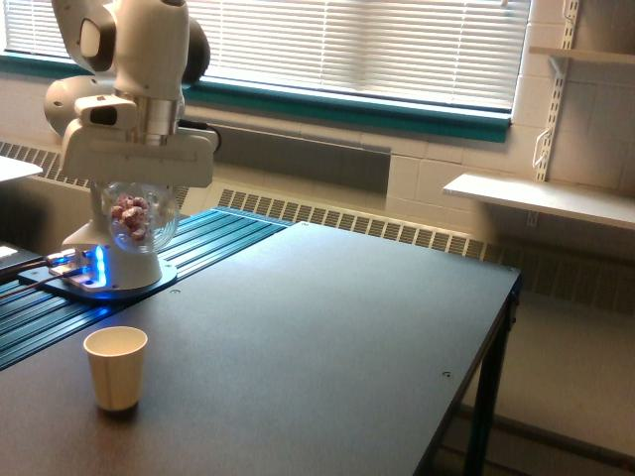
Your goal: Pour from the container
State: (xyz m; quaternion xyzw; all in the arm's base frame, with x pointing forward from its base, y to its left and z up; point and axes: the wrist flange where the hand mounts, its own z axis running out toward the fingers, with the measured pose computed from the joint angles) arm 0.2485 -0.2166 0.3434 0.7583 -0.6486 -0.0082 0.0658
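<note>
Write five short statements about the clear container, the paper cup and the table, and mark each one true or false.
1. The end effector holds a clear container with reddish-brown pieces inside. True.
2. The container rests on the table. False: it hangs in the air, above the tabletop.
3. A beige paper cup stands upright on the table, near the exterior view's left edge. True.
4. Reddish-brown pieces lie scattered on the tabletop beside the paper cup. False: no pieces show on the table; those visible are in the container.
5. The paper cup lies on its side. False: it stands upright, its open mouth up.
</note>
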